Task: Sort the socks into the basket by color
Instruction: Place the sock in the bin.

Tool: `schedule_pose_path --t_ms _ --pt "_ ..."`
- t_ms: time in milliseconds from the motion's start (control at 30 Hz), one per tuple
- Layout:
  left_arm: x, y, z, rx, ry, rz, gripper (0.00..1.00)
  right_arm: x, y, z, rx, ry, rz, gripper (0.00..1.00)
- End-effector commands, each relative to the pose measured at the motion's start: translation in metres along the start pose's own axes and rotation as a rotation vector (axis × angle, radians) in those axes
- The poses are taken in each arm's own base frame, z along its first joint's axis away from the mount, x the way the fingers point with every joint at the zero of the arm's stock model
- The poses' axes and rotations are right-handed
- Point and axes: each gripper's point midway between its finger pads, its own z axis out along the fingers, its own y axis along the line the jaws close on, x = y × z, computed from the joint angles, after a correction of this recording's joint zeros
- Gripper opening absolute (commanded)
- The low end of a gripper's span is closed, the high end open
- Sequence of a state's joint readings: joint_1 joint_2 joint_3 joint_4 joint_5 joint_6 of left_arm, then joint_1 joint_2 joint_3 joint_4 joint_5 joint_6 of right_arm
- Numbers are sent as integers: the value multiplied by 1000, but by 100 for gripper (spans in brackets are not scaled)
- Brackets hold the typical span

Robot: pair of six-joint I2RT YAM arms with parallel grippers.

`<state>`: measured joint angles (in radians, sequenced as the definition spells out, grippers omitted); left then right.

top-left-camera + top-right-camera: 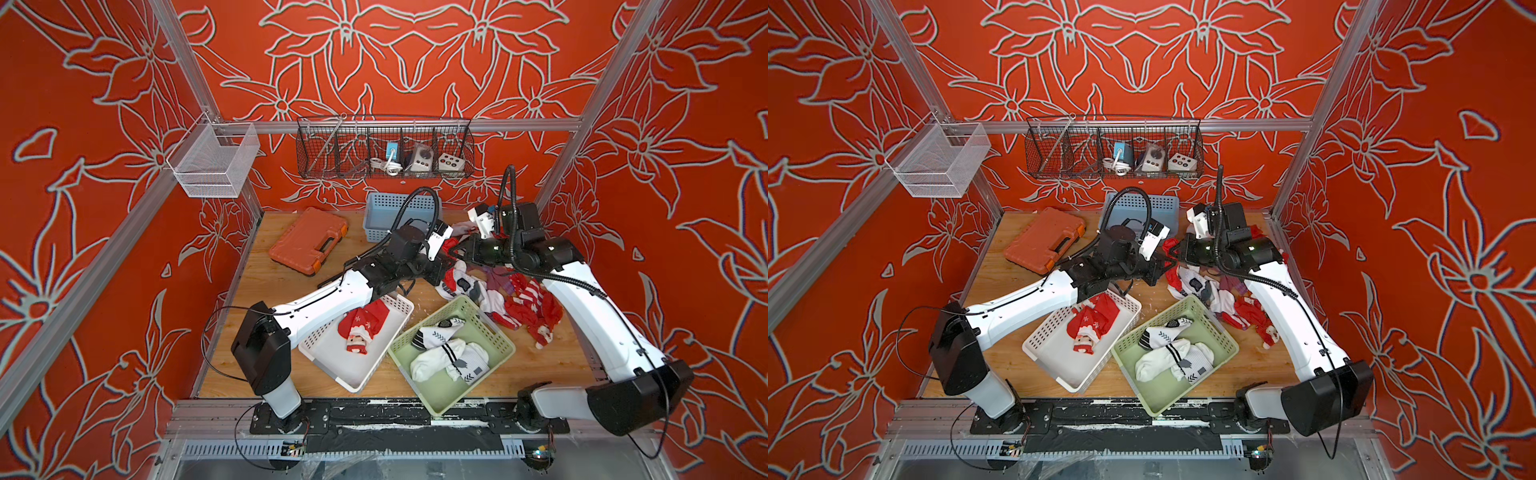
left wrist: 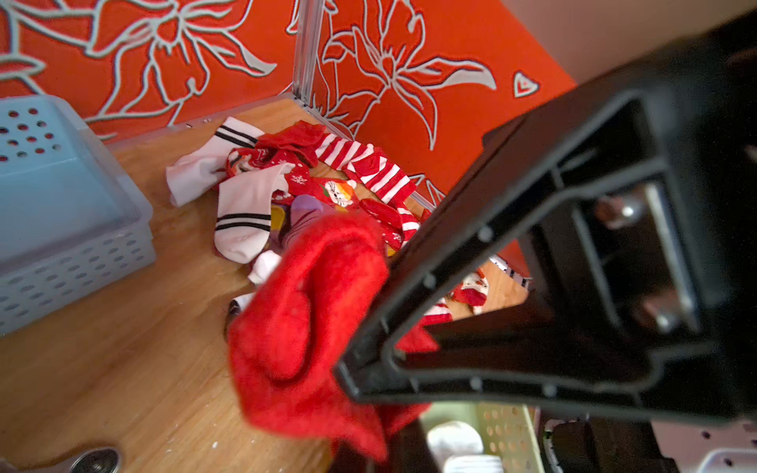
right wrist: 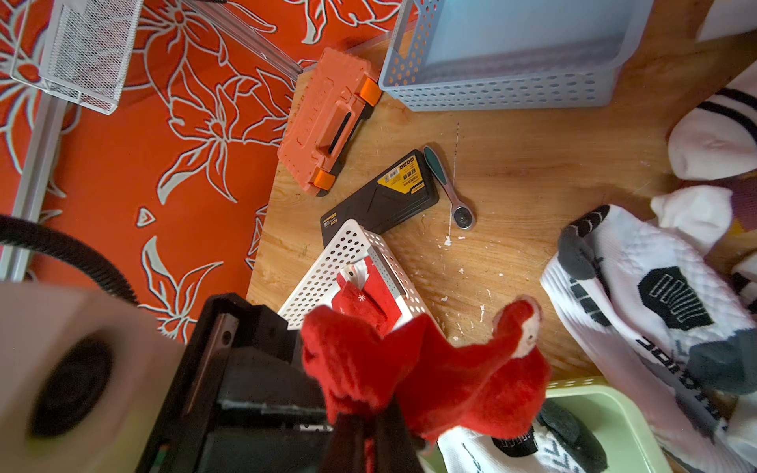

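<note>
Partway.
- White basket [image 1: 353, 370], near left: red socks [image 1: 361, 328] in.
- Green basket [image 1: 492, 328], near centre: white socks [image 1: 449, 357] in.
- Blue basket [image 1: 376, 226], far: nothing visible inside, no purple sorted yet.
- Mixed pile [image 1: 528, 303], right of green basket: red, white, purple socks left.
- Red fluffy sock [image 3: 442, 376]: mid-air between arms, just beyond white basket.
- Right gripper [image 3: 360, 426]: clamped on it.
- Left gripper [image 1: 1158, 266]: closed, apparently pinching same sock.

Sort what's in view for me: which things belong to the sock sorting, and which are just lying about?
Job: held red sock, sock pile, white basket with red socks, green basket with white socks, blue basket.
Lying about: orange case, black case, ratchet, wire rack, mesh bin.
</note>
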<state>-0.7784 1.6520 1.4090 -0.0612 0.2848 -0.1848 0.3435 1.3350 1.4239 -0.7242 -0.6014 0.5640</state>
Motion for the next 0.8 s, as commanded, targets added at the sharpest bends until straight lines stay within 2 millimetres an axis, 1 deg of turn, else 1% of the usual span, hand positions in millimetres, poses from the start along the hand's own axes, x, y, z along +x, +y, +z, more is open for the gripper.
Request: schedule_pose_path --t_ms 0,33,67,133,167,233,333,400,567,767 --pt "-11 -4 -8 -7 -17 27 0 -10 17 -10 -39 -34 -41 0" --pt "-11 -3 -10 -16 -13 29 0 -11 16 -9 -34 -36 -44 3" --pt "-10 -3 -13 -24 -10 30 0 -13 16 -9 -28 -38 -47 8" --pt "-8 -2 -21 -44 1 25 0 -17 14 -9 -18 -42 -54 26" --pt "-7 0 -25 -55 8 23 0 -18 14 -9 -15 -43 -57 33" --pt "-2 2 -34 -81 33 11 0 -24 12 -10 -3 -52 -63 49" --pt "5 8 -48 -115 62 -23 0 -33 8 -12 8 -65 -62 61" --pt "10 13 -58 -138 74 -54 0 -39 7 -13 11 -73 -61 66" --pt "22 27 -87 -207 102 -128 0 -51 -3 -13 33 -92 -52 73" --pt "38 49 -136 -303 136 -243 0 -68 -34 -13 110 -118 -24 79"
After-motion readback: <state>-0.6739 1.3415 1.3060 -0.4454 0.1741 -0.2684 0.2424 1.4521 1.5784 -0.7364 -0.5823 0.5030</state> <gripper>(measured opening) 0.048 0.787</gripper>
